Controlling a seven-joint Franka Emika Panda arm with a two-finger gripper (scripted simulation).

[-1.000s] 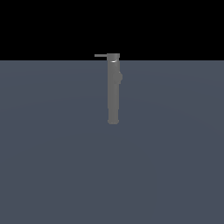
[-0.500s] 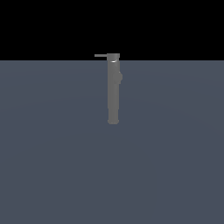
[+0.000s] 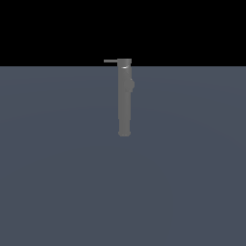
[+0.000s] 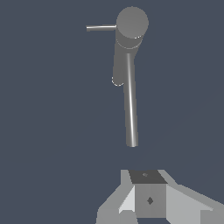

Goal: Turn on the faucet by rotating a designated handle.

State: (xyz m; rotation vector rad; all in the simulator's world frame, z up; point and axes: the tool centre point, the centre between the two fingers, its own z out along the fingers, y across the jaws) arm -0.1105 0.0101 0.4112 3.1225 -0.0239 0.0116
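Note:
The faucet [image 3: 124,98] is a tall slim grey column that stands upright on the grey floor. Its handle [image 3: 111,61] is a thin flat bar that juts from the cap toward the exterior view's left. In the wrist view I look down on the faucet's round cap [image 4: 132,22], with the handle [image 4: 101,27] sticking out sideways and a long thin rod [image 4: 130,103] running from under the cap toward my gripper. My gripper [image 4: 148,197] shows only as pale boxy parts at the frame's edge. It is well short of the faucet and touches nothing. No gap between its jaws shows.
The flat grey floor [image 3: 57,182] spreads all around the faucet, under a black background. My arm and gripper do not show in the exterior view.

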